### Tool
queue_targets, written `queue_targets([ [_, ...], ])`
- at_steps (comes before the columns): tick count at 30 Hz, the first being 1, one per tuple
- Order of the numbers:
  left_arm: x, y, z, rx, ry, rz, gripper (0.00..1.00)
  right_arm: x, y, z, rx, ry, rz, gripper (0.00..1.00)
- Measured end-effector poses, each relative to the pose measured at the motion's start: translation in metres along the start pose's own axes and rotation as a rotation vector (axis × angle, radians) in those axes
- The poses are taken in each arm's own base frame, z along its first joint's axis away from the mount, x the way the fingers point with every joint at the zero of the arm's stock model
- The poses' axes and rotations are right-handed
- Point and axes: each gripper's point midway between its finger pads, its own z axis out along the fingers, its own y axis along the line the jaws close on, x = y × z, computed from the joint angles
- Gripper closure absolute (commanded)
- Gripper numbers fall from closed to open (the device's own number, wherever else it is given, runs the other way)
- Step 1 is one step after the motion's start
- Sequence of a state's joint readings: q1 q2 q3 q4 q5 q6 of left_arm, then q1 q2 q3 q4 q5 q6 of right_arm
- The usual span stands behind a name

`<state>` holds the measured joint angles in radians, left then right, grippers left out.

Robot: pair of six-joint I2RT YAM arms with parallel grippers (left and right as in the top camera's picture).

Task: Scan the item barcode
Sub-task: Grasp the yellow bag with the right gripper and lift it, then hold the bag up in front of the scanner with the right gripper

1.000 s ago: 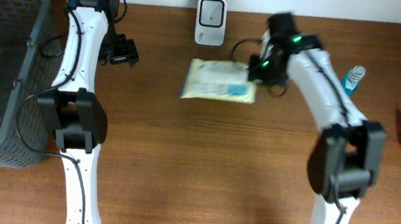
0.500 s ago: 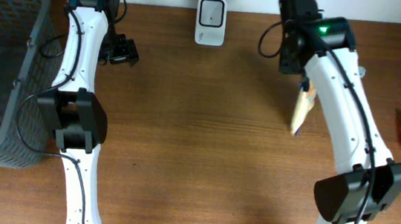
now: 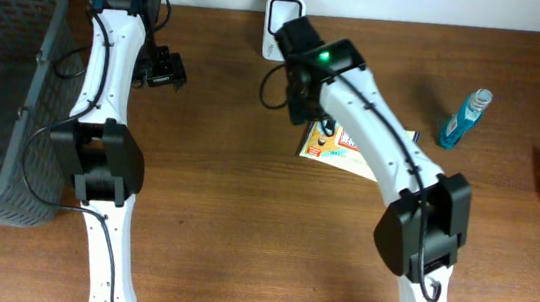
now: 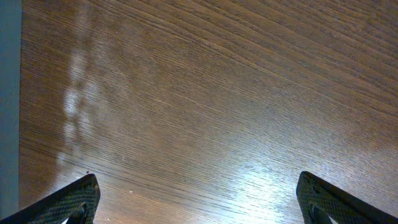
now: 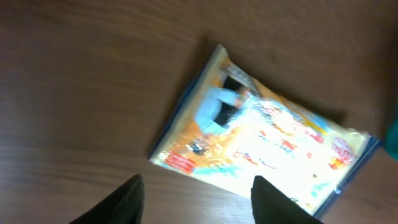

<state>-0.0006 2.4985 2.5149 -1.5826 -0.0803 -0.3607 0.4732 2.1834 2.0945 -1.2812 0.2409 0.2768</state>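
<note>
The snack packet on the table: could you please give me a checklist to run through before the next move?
1. The snack packet lies flat on the table, printed side up: ok.
2. The right tool is open and grips nothing: ok.
3. The barcode shows on the upper face: cannot tell, the print is blurred.
4. The scanner is unobstructed: not ok, the right arm covers part of it from overhead.
5. The left tool is open and empty, over bare wood: ok.
6. The blue bottle stands apart from the packet: ok.
</note>
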Motion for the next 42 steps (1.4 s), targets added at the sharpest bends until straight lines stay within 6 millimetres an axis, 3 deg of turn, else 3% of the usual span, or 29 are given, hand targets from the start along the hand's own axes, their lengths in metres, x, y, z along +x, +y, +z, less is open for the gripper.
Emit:
queue_targets([
  [4, 0.0, 0.0, 0.0, 0.0, 0.0, 0.0, 0.01, 0.01, -0.042, 0.011, -0.014, 0.088, -0.085, 0.19],
  [7, 0.0, 0.0, 0.0, 0.0, 0.0, 0.0, 0.01, 0.026, -0.077, 0.036, -0.065, 0.163, -0.238, 0.18],
  [12, 0.0, 0.0, 0.0, 0.0, 0.0, 0.0, 0.01, 0.052, -0.08, 0.079, -0.139, 0.208, -0.465, 0.16],
  [19, 0.0, 0.0, 0.0, 0.0, 0.0, 0.0, 0.01, 0.046, -0.077, 0.121, -0.094, 0.095, -0.621, 0.17],
  [20, 0.0, 0.0, 0.0, 0.0, 0.0, 0.0, 0.01, 0.045, -0.078, 0.123, -0.084, 0.081, -0.623, 0.23],
  [21, 0.0, 0.0, 0.0, 0.0, 0.0, 0.0, 0.01, 0.045, -0.078, 0.123, -0.079, 0.072, -0.625, 0.41],
  [22, 0.0, 0.0, 0.0, -0.001, -0.001, 0.0, 0.01, 0.046, -0.078, 0.124, -0.075, 0.066, -0.629, 0.7],
  [23, 0.0, 0.0, 0.0, 0.0, 0.0, 0.0, 0.01, 0.048, -0.078, 0.124, -0.076, 0.066, -0.631, 0.81],
  [26, 0.0, 0.0, 0.0, -0.001, -0.001, 0.0, 0.01, 0.049, -0.079, 0.124, -0.068, 0.066, -0.627, 0.85],
  [28, 0.0, 0.0, 0.0, -0.002, -0.001, 0.0, 0.01, 0.046, -0.081, 0.121, -0.053, 0.057, -0.589, 0.94],
  [31, 0.0, 0.0, 0.0, -0.002, -0.001, 0.0, 0.01, 0.039, -0.082, 0.117, -0.039, 0.045, -0.509, 0.96],
  [34, 0.0, 0.0, 0.0, -0.002, -0.001, 0.0, 0.01, 0.02, -0.077, 0.111, -0.047, -0.004, -0.446, 0.96],
  [37, 0.0, 0.0, 0.0, -0.002, -0.001, 0.0, 0.01, -0.023, -0.06, 0.096, -0.06, -0.13, -0.387, 0.96],
  [42, 0.0, 0.0, 0.0, -0.003, -0.001, 0.0, 0.01, -0.121, -0.022, 0.036, -0.11, -0.517, -0.19, 0.96],
])
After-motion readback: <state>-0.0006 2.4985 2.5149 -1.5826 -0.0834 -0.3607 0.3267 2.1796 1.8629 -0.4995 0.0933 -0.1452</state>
